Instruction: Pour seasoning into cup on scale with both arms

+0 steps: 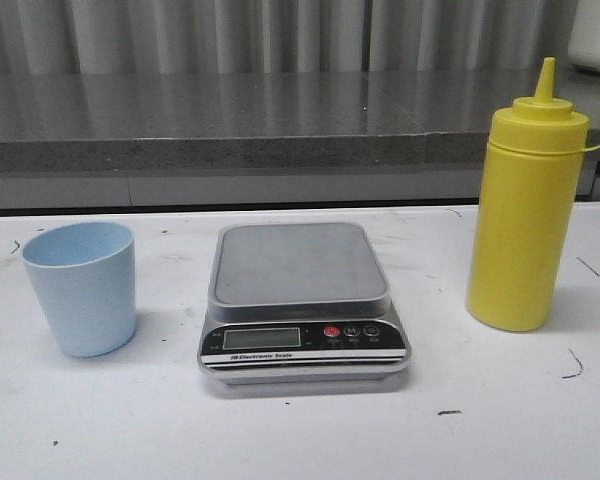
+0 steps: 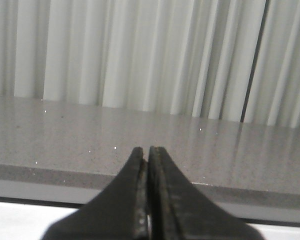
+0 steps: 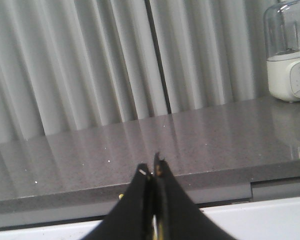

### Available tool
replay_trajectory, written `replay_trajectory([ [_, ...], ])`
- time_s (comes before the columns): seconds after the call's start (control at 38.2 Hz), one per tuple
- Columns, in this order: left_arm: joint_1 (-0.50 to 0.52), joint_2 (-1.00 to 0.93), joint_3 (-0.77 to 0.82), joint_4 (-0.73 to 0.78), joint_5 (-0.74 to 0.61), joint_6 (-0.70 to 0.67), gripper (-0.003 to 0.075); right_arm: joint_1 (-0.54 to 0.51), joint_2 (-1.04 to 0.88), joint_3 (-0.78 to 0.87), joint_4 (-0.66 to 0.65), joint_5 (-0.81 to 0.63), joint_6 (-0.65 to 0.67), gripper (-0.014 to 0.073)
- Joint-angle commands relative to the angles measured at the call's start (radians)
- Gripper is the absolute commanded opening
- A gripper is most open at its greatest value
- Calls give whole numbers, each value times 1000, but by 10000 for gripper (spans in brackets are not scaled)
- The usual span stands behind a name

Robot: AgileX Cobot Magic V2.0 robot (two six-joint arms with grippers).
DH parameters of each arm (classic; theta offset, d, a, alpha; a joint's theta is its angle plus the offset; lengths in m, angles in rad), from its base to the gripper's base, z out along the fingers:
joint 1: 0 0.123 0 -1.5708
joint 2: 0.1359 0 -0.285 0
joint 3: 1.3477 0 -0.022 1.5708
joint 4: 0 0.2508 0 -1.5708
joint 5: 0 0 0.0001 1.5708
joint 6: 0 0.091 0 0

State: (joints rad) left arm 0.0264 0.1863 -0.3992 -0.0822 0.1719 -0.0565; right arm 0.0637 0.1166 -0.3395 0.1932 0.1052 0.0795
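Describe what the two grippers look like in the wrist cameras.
Both are black. The left gripper has two flat, tapering fingers with worn, scuffed inner edges. The right gripper looks similar, narrowing to slim tips with pale chipped spots. No cables or markings show.

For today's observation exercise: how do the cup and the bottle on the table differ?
The cup is pale blue, short and open-topped; the bottle is yellow, much taller and closed by a pointed nozzle cap. The cup stands left of the scale, the bottle right of it. Both stand upright on the table, off the scale.
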Motion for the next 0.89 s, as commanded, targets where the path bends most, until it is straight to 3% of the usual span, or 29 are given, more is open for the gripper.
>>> replay_trajectory([
  [0.0,1,103,-96,-2,-16,-3,-20,-2,118,-142,-47,32,-42,-120],
  [0.24,1,221,-153,-2,-9,-3,-20,-2,324,-276,-134,138,-57,-120],
  [0.71,1,223,-153,-4,-9,-3,-9,-2,342,-276,-134,132,-57,-117],
  [0.81,1,223,-151,-4,-9,-3,92,-2,342,-276,-134,120,-57,-62],
  [0.86,1,223,-151,-4,-9,-3,196,-2,342,-276,-134,116,-57,4],
])
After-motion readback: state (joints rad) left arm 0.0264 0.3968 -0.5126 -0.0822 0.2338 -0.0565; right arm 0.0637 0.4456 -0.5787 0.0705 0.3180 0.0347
